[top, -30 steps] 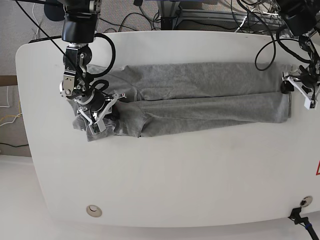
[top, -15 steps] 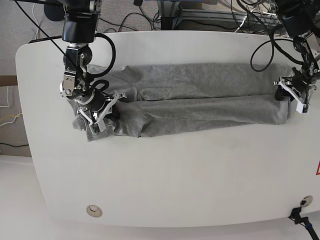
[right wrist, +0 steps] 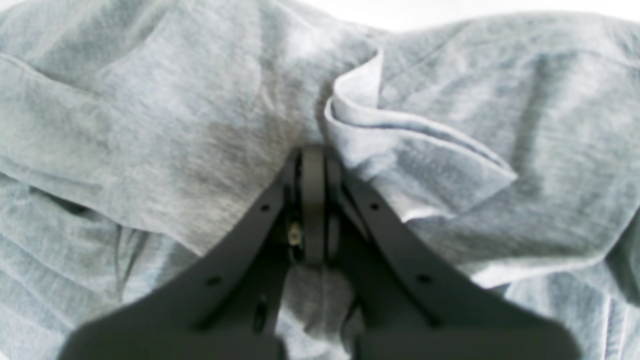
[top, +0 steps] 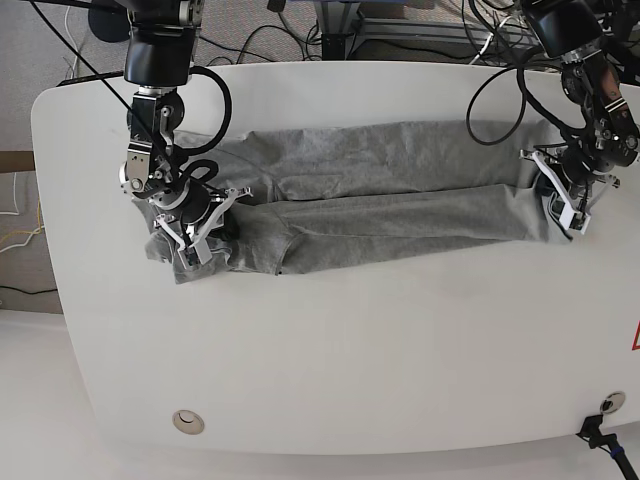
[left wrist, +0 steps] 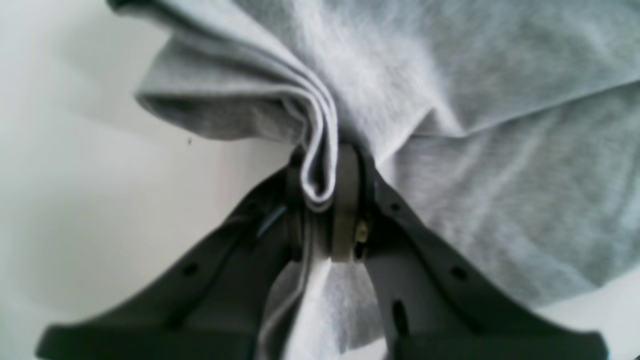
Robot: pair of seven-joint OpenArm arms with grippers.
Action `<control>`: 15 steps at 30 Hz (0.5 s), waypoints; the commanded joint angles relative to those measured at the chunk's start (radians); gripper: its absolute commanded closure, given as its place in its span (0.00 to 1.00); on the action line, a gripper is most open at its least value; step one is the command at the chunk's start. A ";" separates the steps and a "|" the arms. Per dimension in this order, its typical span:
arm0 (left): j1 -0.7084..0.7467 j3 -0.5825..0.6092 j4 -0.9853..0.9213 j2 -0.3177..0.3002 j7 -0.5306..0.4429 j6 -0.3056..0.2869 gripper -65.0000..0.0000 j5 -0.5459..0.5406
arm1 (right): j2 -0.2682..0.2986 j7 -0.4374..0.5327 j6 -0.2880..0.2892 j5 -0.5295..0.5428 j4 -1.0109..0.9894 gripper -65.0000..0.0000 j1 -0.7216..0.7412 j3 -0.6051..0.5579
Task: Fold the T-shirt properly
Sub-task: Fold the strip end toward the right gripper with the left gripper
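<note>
Item: T-shirt [top: 380, 190], long folded strip on worktop [top: 350, 350] — left hand [left wrist: 325, 200] and right hand [right wrist: 312, 210] each clench an end, likely to fold crosswise.

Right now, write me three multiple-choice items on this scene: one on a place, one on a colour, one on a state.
1. Where does the T-shirt lie?
A. Bunched at the table's near edge
B. Stretched sideways across the table's far half
C. Hanging off the table

2. What colour is the T-shirt?
A. Grey
B. Navy
C. Red

3. What is the left end effector doing?
A. Open above bare table
B. Shut on nothing
C. Shut on a bunched edge of the T-shirt

Answers:
1. B, the base view shows it laid long from one arm to the other, with bare white table nearer the camera.
2. A, all three views show heather-grey cloth.
3. C, the left wrist view shows folded layers of cloth pinched between its fingers.
</note>
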 commanded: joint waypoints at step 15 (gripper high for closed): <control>-0.042 0.265 0.214 0.382 0.101 -0.003 0.93 -0.007 | -0.020 -0.034 -0.013 -0.024 0.004 1.00 0.005 0.001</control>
